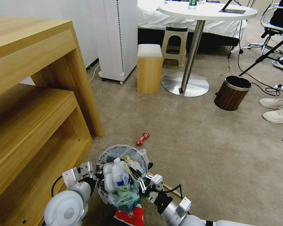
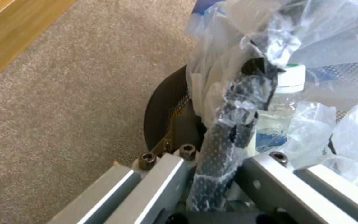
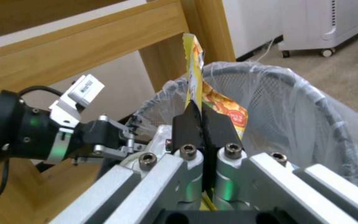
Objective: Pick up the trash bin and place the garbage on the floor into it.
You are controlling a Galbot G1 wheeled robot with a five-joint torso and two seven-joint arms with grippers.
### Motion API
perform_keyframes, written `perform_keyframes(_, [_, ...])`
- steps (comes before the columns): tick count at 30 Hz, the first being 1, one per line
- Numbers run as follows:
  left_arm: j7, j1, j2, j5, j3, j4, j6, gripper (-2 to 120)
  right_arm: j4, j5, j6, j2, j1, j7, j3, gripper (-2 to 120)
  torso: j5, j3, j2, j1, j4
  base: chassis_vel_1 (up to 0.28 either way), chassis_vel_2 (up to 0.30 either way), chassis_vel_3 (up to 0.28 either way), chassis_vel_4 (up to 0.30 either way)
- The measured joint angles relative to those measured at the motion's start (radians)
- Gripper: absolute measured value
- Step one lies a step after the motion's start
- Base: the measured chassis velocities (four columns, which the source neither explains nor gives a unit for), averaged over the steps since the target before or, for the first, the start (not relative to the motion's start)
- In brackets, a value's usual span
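A yellow snack wrapper (image 3: 195, 77) was pinched between the closed fingers of the right gripper (image 3: 202, 116) over the trash bin (image 1: 122, 175), whose rim was clamped by the left gripper (image 1: 96, 175) above the carpet (image 1: 210, 150).

We cannot see the bottom of the trash bin (image 1: 122, 175); the bag and the trash inside hide it. A red packet (image 1: 129, 217) under it is cut off by the picture's edge. The bag hides the left gripper's (image 2: 212, 174) tips.
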Motion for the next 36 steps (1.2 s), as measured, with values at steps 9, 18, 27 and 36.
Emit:
perform_keyframes(9, [0.001,0.008,0.011,-0.004,-0.006,-0.014,-0.006,0,-0.038,-0.029,-0.015,0.006,-0.003,0.022,0.010,10,0.0000,0.000,0.000,0.000,0.0000,0.000,0.000,0.000,0.000])
perform_keyframes(18, [0.005,0.016,0.018,-0.006,-0.012,-0.020,-0.010,0,-0.050,-0.039,-0.015,0.001,-0.005,0.030,0.045,44,0.0001,0.000,0.000,0.000,0.0000,0.000,0.000,0.000,0.000])
perform_keyframes(27, [0.014,0.019,0.004,0.007,-0.004,-0.004,-0.011,0,-0.037,-0.042,-0.011,0.011,-0.009,0.034,0.107,77,0.0000,0.000,0.000,0.000,0.0000,0.000,0.000,0.000,0.000])
perform_keyframes(36, [0.027,0.038,-0.005,0.039,-0.008,-0.001,-0.011,0,-0.037,-0.074,-0.064,-0.039,-0.005,0.045,0.322,100,0.0000,0.000,0.000,0.000,0.0000,0.000,0.000,0.000,0.000])
